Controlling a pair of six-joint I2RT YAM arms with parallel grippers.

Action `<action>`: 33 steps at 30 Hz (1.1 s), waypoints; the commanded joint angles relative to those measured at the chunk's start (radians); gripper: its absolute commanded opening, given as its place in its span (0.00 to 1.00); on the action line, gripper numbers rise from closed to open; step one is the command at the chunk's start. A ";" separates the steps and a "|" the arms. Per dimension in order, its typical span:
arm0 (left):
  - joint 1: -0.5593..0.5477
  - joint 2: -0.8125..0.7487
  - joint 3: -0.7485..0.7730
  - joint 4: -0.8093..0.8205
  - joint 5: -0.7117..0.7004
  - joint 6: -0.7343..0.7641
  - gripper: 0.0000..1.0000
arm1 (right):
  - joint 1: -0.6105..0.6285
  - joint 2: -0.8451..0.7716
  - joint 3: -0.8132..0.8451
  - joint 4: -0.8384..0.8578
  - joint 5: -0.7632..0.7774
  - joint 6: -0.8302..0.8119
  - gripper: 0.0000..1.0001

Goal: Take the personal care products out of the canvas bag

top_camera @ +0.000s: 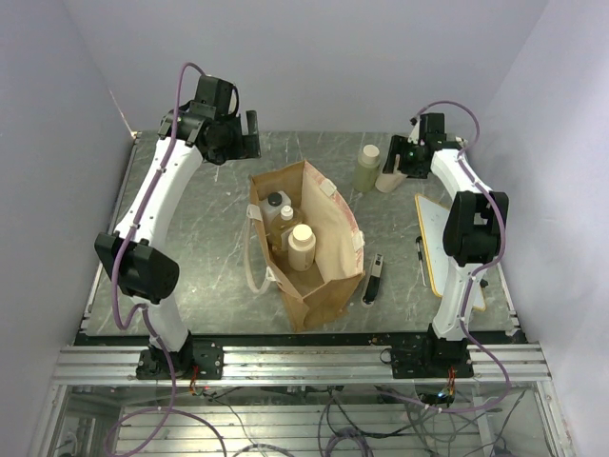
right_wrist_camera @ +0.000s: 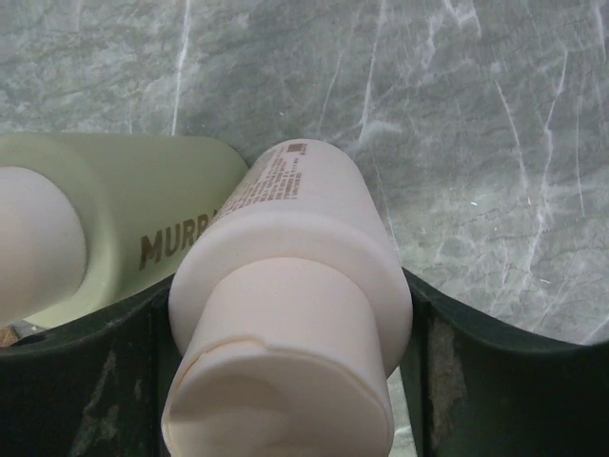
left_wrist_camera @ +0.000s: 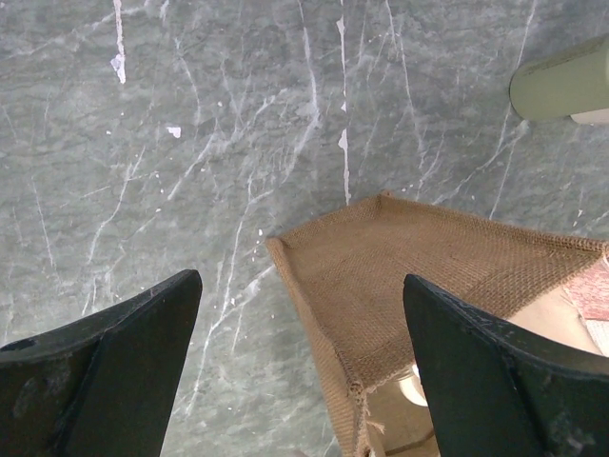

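Overhead and wrist views of a grey marbled surface (top_camera: pixel 200 238).

**Bag.** The bag (top_camera: pixel 319 257) stands upright and open near the middle of the surface, its cream handles hanging over the rim.

**Bottles in the bag.** Three bottles stand inside it:
- a black-capped bottle (top_camera: pixel 276 201) at the far end
- a tan-capped bottle (top_camera: pixel 302 235) nearer the camera
- a small pale-capped bottle (top_camera: pixel 286 216) between the two

**Bottles outside the bag.** Two bottles are on the far right part of the surface.
- The green bottle (top_camera: pixel 367 168) stands upright on its own.
- The cream bottle (right_wrist_camera: pixel 304 238) is just beside it and tilted. Whether the two touch cannot be told.

**Right pincer.** The right pincer (right_wrist_camera: pixel 285 309) is opening around the cream bottle. One finger is at each side of the body, below the cap.

**Left pincer.** The left pincer (left_wrist_camera: pixel 303 281) is spread wide and holds nothing. It hangs above the far left corner of the bag, and the green bottle shows at the upper right edge of its wrist view.

**Other items.** A black and grey stapler lies on the surface just right of the bag. A white board (top_camera: pixel 436 243) with a wooden frame lies further right, partly under the right arm.
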 commanded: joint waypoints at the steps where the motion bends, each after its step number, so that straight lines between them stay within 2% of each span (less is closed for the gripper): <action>1: 0.010 -0.008 -0.002 0.022 0.042 -0.006 0.98 | -0.006 -0.013 0.068 0.058 -0.025 -0.007 0.81; 7: 0.012 -0.034 -0.020 0.023 0.036 -0.006 0.98 | -0.006 -0.005 0.073 0.056 -0.048 0.004 0.94; 16: 0.012 -0.098 -0.089 0.032 0.043 -0.019 0.98 | -0.006 -0.063 0.057 0.052 -0.043 0.011 0.96; 25: 0.012 -0.225 -0.222 0.039 0.062 -0.039 0.98 | -0.006 -0.207 -0.003 0.048 -0.033 0.036 1.00; 33: 0.012 -0.319 -0.336 -0.005 0.198 -0.099 0.98 | -0.006 -0.358 -0.095 -0.028 -0.089 0.082 1.00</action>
